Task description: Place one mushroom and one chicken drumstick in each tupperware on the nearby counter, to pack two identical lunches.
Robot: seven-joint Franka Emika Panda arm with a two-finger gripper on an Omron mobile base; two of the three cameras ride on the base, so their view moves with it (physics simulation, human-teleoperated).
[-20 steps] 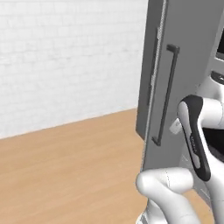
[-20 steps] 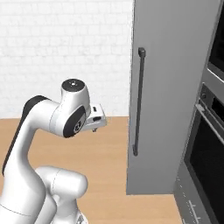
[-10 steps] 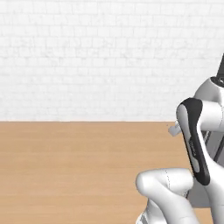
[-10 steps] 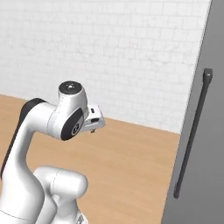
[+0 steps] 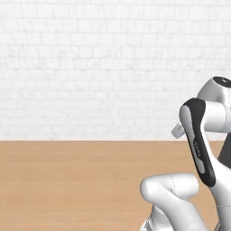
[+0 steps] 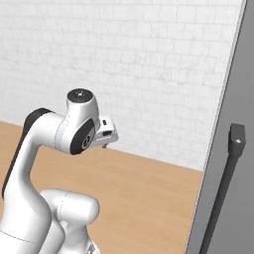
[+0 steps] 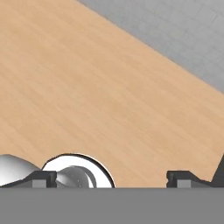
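Nearest the cameras the arm (image 6: pixel 54 144) was folded over its base, the gripper (image 7: pixel 111 178) aimed down at bare wooden floor (image 7: pixel 87 87) with its jaws spread wide and nothing between them. Farther off stood a grey cabinet door with a dark bar handle (image 6: pixel 223 188) at the right, then a white brick wall (image 5: pixel 90 67). No tupperware, mushroom, drumstick or counter lay in sight, so I judged the step to be driving: keep the arm tucked, jaws open, until the counter appeared.

white brick wall (image 5: pixel 90 67), light-brown wood floor (image 5: pixel 67 185)
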